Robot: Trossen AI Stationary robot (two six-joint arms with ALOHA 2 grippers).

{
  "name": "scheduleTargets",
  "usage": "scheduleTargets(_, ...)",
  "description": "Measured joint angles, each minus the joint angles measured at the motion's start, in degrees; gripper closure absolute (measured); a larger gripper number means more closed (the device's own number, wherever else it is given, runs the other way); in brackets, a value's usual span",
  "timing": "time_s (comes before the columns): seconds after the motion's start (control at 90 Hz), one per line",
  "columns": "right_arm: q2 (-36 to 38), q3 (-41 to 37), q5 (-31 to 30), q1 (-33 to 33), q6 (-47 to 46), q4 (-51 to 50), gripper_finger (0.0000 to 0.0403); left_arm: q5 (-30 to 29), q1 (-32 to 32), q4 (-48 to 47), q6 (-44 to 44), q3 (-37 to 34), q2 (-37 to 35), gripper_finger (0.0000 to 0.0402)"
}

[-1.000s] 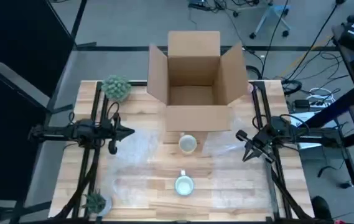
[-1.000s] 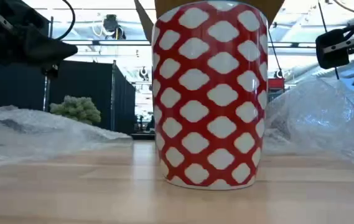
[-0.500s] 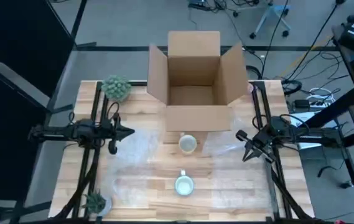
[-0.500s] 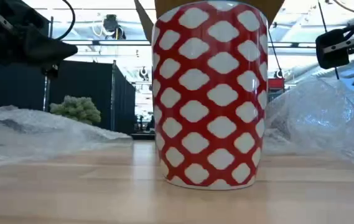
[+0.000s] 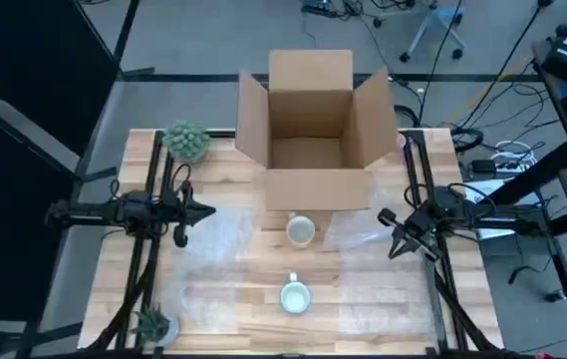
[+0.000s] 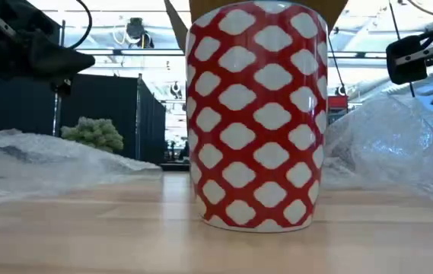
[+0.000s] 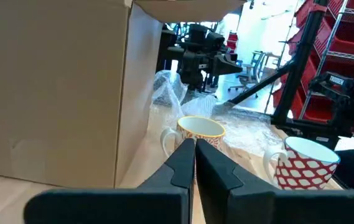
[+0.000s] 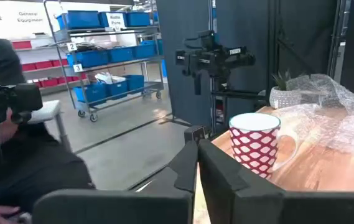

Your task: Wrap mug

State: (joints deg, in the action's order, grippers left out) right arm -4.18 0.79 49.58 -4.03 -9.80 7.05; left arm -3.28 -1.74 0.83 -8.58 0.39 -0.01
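Observation:
A red-and-white patterned mug [image 5: 294,296] [image 6: 256,114] stands upright on the wood table near its front edge. A yellow-rimmed mug [image 5: 301,230] [image 7: 200,134] stands upright behind it, close to the cardboard box [image 5: 313,130]. Clear bubble wrap [image 5: 225,239] lies spread on the table around both mugs. My left gripper [image 5: 208,210] [image 7: 194,152] hovers shut above the table's left side, pointing toward the mugs. My right gripper [image 5: 390,237] [image 8: 197,152] hovers shut above the right side. Neither touches anything.
The open cardboard box stands at the far middle with its flaps up. A green plant [image 5: 186,142] stands at the far left and a small potted plant [image 5: 152,324] at the near left corner. More bubble wrap [image 5: 358,234] is bunched at the right.

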Motion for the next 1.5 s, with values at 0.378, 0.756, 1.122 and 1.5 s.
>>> scheduleTargets(0.378, 0.00, -0.02, 0.00, 0.02, 0.00, 0.00, 0.0401, -0.01, 0.02, -0.01, 0.00, -0.01, 0.00, 0.0402)
scheduleTargets(0.756, 0.02, 0.00, 0.00, 0.02, 0.00, 0.00, 0.0401, 0.00, 0.01, 0.00, 0.00, 0.01, 0.00, 0.0402)
scheduleTargets(1.122, 0.00, -0.01, 0.00, 0.01, 0.00, 0.00, 0.0401, 0.01, 0.00, 0.01, 0.00, -0.01, 0.00, 0.0402)
scheduleTargets(1.5, 0.02, -0.02, -1.02, 0.00, 1.53, -0.02, 0.0401, -0.01, 0.00, -0.01, 0.00, 0.00, 0.00, 0.0402)
